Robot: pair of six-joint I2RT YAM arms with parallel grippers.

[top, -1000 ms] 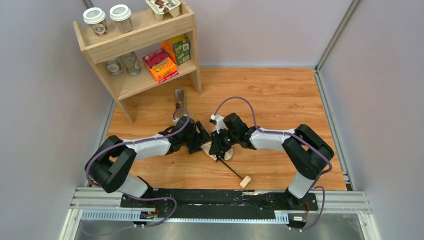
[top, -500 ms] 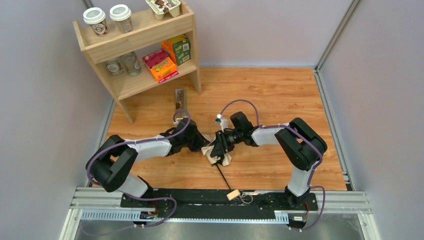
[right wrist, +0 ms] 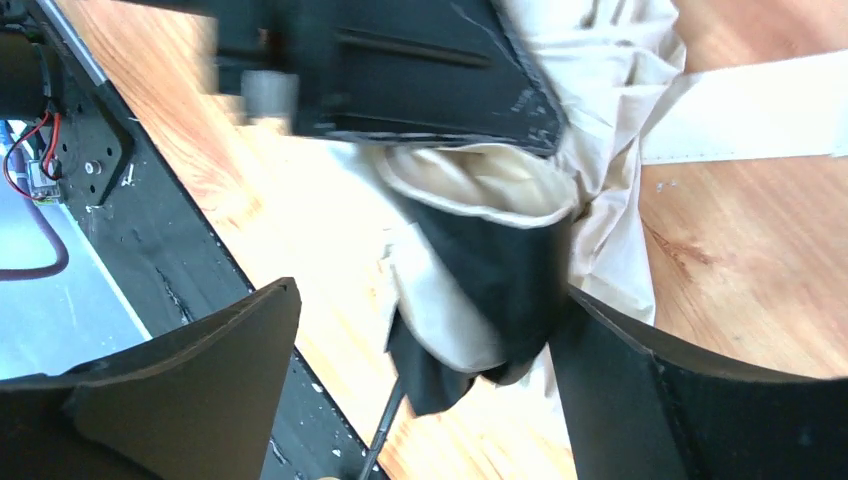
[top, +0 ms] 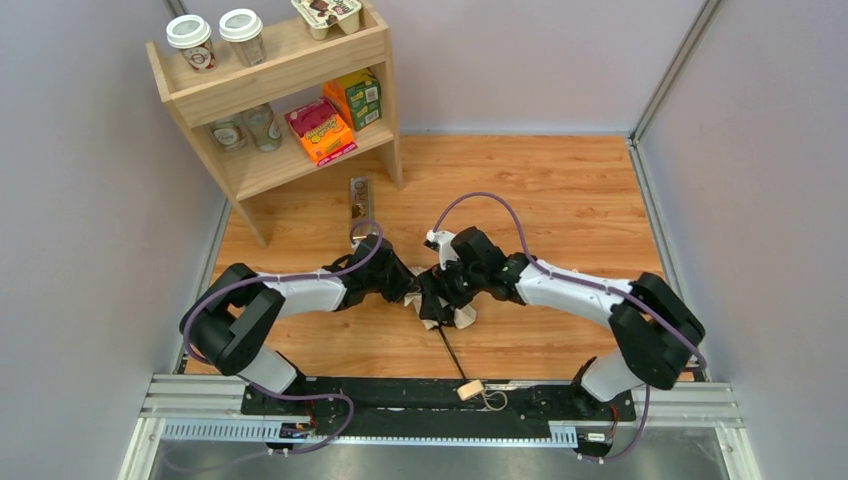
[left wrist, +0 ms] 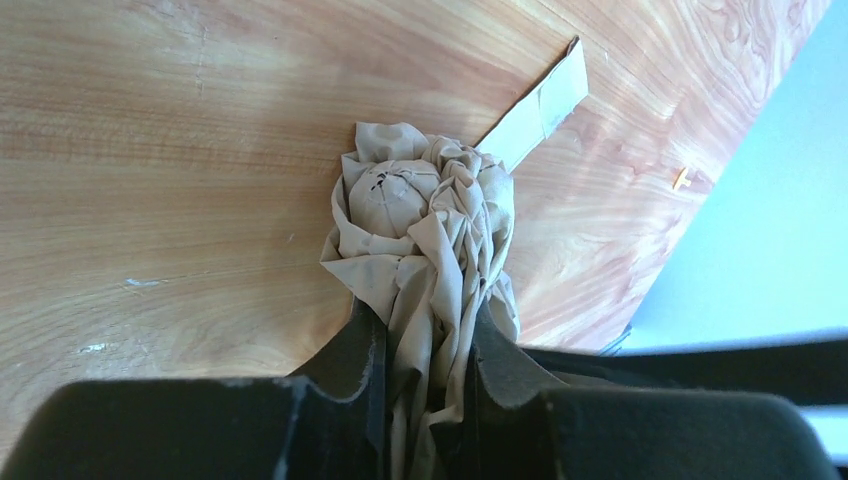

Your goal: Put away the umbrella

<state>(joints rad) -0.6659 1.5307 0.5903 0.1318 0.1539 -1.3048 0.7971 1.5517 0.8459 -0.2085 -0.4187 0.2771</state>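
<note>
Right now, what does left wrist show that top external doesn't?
Left wrist only: the umbrella canopy's puckered, stitched tip up close, the left gripper shut on the bunched fabric, and a flat beige strap lying on the wood.
Top external only: the black shaft and wooden knob handle pointing toward the arm bases, the right gripper at the canopy's other side, and the shelf with cups and boxes.
Both: the beige canopy, the left gripper at it, and the wooden table.
</note>
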